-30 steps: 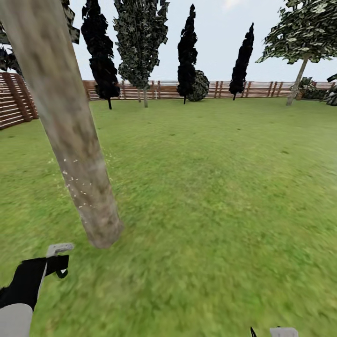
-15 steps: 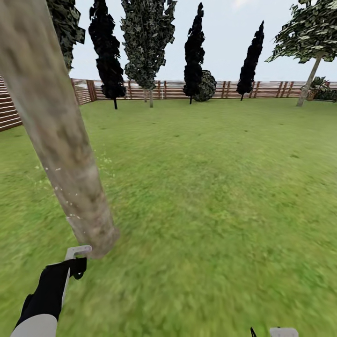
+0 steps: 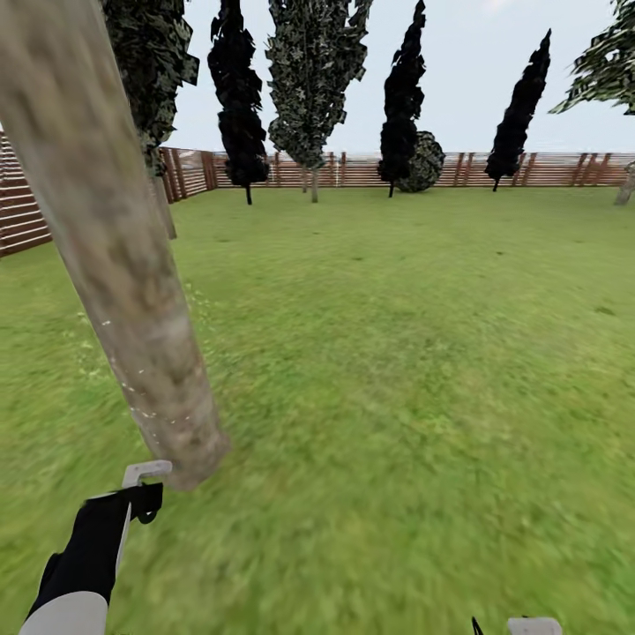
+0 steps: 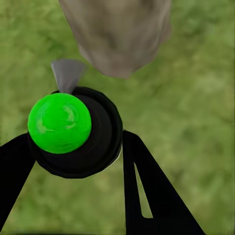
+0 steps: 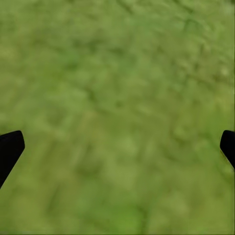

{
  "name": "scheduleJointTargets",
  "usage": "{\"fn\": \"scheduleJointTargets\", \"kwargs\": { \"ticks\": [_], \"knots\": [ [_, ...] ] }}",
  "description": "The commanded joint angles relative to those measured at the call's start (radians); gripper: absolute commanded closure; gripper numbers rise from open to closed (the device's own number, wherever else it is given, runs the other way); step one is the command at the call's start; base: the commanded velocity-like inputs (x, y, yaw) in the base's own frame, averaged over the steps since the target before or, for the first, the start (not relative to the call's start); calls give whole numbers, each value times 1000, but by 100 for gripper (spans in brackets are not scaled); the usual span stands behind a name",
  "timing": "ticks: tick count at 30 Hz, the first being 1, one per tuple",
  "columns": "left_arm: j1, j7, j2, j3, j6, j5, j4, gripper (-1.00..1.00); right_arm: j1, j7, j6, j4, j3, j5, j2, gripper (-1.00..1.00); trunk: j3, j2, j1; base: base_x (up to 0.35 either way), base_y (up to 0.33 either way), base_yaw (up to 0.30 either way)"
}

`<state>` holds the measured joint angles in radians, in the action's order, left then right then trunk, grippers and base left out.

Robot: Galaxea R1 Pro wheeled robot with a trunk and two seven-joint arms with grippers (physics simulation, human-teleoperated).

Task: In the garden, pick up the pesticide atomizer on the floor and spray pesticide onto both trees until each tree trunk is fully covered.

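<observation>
My left gripper is shut on the pesticide atomizer, a small dark, round thing with a bright green top and a grey nozzle. It is held low, right beside the base of a thick grey-beige tree trunk. In the left wrist view the atomizer shows its bright green spot between the black fingers, and its grey nozzle points toward the trunk's foot. White specks dot the lower trunk. A second trunk stands behind it, by the fence. My right gripper is open over bare grass.
Green lawn stretches ahead to a brown slat fence. Dark cypress-like trees and a round bush line the far fence. More fence runs along the left side.
The head view has swung left, so the background has slid right. My left gripper with the atomizer has moved closer to the trunk's base. The right gripper stays at the bottom edge.
</observation>
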<state>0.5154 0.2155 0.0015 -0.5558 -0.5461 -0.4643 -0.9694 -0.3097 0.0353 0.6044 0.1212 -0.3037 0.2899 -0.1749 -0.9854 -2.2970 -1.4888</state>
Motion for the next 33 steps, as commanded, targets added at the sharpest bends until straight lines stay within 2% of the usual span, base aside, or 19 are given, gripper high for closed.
{"fn": "scheduleJointTargets", "kwargs": {
  "ticks": [1,6,16,33],
  "knots": [
    [0,0,0,0,0,0,0,100,0,0,0,0,0,0,0,-100,0,0,0,160,-240,277],
    [0,0,0,0,0,0,0,100,1,0,0,0,0,0,0,-100,0,0,0,160,-240,237],
    [0,1,-2,1,0,2,1,100,1,0,0,0,0,0,0,-100,0,0,0,150,-243,7],
    [0,1,0,1,0,3,3,100,0,0,0,0,0,0,3,-100,0,0,0,94,-263,272]
  ]
}}
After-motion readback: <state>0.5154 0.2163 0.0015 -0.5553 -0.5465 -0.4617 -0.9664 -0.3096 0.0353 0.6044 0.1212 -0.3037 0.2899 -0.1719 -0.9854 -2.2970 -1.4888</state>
